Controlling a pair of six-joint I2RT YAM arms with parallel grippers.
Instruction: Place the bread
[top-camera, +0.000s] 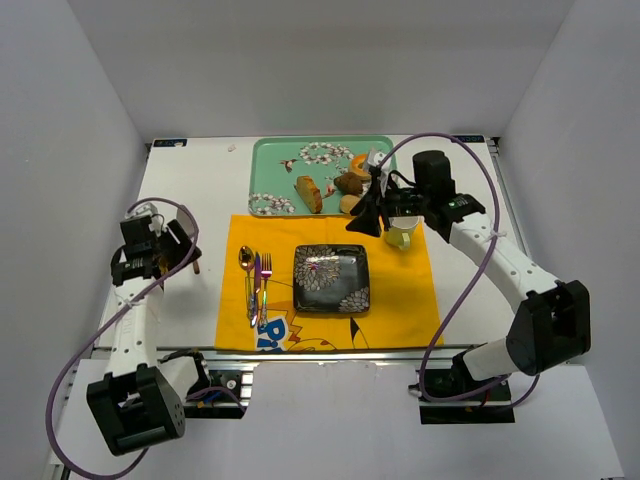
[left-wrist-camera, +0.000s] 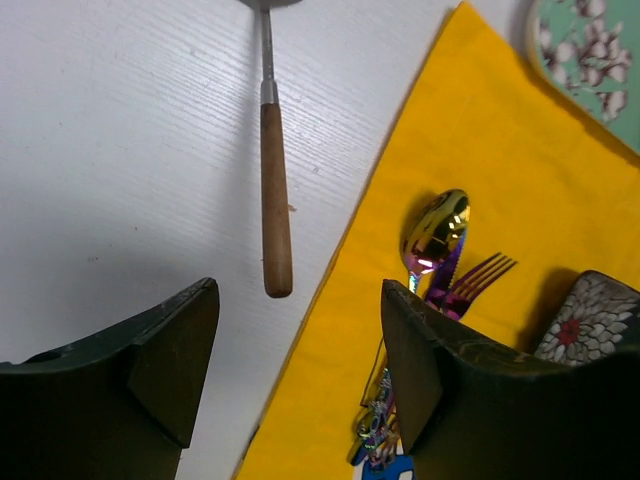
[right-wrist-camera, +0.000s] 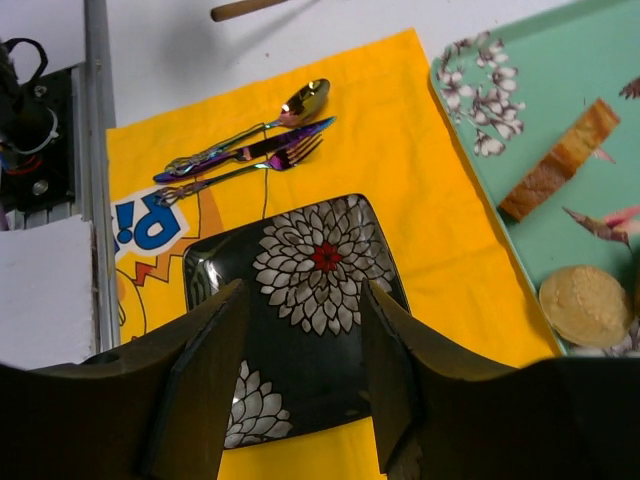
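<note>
Golden ring-shaped bread (top-camera: 358, 162) on teal floral tray (top-camera: 275, 165), unplaced; black floral plate (top-camera: 331, 278) bare. Fingers apart, holding nothing: right gripper (right-wrist-camera: 302, 300), left gripper (left-wrist-camera: 297, 300).

Glossy plate (right-wrist-camera: 300, 310), mirror-polished metal spoon (left-wrist-camera: 437, 232), matt yellow cloth mat (left-wrist-camera: 480, 170), wood-handled utensil (left-wrist-camera: 276, 200), faintly grained white table (left-wrist-camera: 120, 150).

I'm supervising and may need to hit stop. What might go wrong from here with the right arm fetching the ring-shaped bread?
The bread sits crowded against other pieces on the tray; the open right gripper might close on the bun instead. The mug stands close beside that gripper and may get knocked.
</note>
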